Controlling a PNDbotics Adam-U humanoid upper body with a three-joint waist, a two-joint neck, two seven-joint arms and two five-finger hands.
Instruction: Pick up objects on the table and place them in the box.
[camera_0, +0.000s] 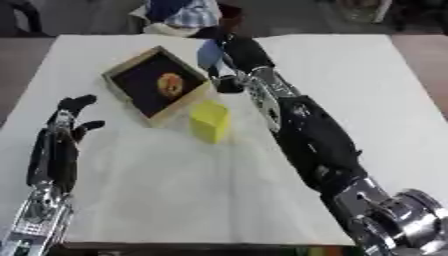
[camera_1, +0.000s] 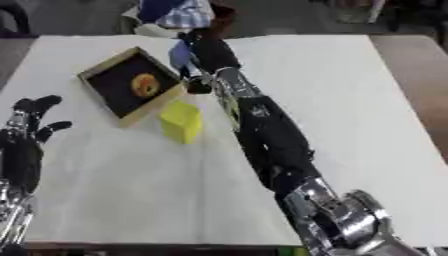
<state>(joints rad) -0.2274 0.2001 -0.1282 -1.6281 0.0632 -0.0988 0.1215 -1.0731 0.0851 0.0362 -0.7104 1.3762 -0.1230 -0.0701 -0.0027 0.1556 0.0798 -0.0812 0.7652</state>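
White table (camera_0: 367, 90). Right arm stretches far; right hand (camera_0: 241, 50) closes on something blue (camera_0: 208, 54), just beyond the box (camera_0: 118, 75), which contains an orange item (camera_0: 170, 84). Yellow block (camera_0: 211, 121) sits beside the box. Left hand (camera_0: 70, 120) idle, fingers relaxed. Step: likely carrying; next, shift over box, release.
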